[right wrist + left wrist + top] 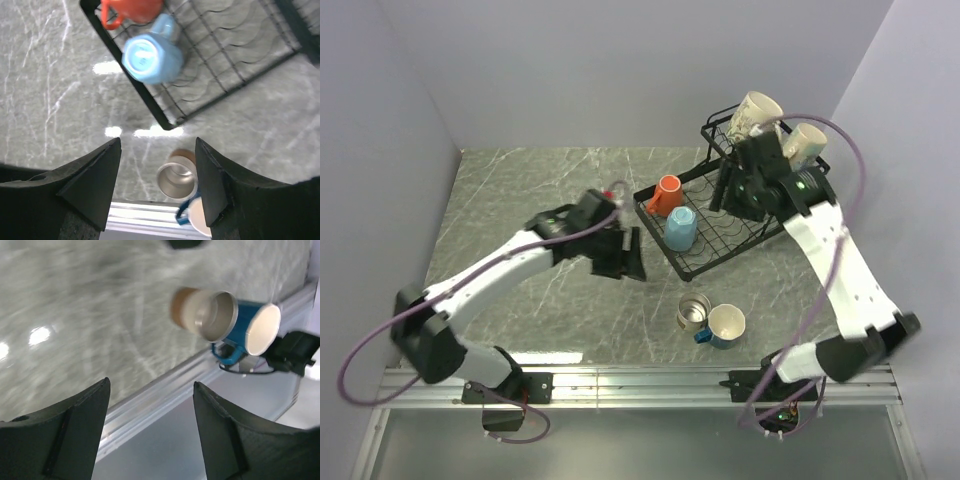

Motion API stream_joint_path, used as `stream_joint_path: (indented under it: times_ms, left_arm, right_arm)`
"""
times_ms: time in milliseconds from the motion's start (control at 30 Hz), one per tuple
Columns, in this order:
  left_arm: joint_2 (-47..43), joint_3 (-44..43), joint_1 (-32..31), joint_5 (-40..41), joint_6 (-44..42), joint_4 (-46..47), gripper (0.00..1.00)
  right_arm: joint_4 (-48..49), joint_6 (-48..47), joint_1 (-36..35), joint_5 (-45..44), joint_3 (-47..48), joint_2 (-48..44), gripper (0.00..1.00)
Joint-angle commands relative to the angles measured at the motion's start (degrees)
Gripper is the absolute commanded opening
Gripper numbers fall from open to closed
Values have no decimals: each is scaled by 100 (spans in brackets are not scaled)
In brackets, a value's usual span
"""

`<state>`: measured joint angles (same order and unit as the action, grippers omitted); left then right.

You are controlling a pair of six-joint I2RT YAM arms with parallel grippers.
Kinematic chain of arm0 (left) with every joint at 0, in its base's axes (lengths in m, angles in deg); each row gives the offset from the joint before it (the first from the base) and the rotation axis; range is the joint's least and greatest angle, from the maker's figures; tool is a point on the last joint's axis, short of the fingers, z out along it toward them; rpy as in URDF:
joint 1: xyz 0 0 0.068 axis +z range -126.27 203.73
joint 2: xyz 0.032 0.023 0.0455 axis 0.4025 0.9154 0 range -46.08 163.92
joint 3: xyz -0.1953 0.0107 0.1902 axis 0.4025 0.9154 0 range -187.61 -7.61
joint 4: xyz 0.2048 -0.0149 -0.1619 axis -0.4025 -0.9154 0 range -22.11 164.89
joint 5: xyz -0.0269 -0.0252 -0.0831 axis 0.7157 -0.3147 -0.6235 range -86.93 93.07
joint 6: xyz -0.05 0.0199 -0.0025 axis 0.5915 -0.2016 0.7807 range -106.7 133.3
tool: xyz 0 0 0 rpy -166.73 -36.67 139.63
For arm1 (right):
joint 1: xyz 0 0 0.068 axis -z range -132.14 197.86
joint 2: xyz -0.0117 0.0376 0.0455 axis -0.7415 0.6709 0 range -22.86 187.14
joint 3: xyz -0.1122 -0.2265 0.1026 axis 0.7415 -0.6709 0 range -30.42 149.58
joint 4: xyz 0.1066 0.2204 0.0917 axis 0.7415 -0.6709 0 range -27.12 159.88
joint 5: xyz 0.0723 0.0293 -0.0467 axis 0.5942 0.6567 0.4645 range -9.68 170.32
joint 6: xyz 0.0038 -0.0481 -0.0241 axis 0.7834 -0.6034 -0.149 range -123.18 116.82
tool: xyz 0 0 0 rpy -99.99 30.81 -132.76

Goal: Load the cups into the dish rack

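Observation:
The black wire dish rack [735, 253] stands at the back right. Its lower tray holds an orange mug [666, 195] and an upturned light blue mug [681, 229]. Two cream mugs [757, 113] [804, 143] sit in the raised upper basket. On the table near the front edge stand a small steel cup [693, 313] and a blue mug [725, 326], touching, both upright. My left gripper [623, 268] hovers open and empty left of the rack. My right gripper [732, 200] hangs open and empty above the lower tray.
In the left wrist view the steel cup [210, 315] and blue mug [255, 330] stand close to the table's metal front rail [165, 390]. The right wrist view shows the rack's near corner [165, 120], with the steel cup [176, 180] below it. Walls enclose the table on three sides.

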<state>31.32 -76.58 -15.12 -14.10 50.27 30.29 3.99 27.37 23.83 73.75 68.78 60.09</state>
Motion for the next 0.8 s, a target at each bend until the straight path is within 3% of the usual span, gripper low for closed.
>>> stream_joint_path:
  times_ms: [0, 133, 400, 633, 767]
  left_arm:
    - [790, -764, -772, 205, -199, 83, 72]
    - [1487, -1364, -1448, 363, -217, 153, 72]
    - [2647, -2409, -2099, 240, -339, 154, 70]
    - [3245, -2946, -2364, 135, -349, 136, 68]
    - [3570, -3139, -2469, 266, -313, 22, 62]
  right_arm:
    - [-64, 48, 109, -538, -530, -736, 68]
    - [-117, 346, 460, -679, -972, -1508, 68]
    - [-609, 443, 1005, -899, -1201, -2555, 68]
    - [-969, 654, 1085, -872, -1640, -3180, 68]
    - [-1198, 707, 1094, -951, -1614, -3365, 68]
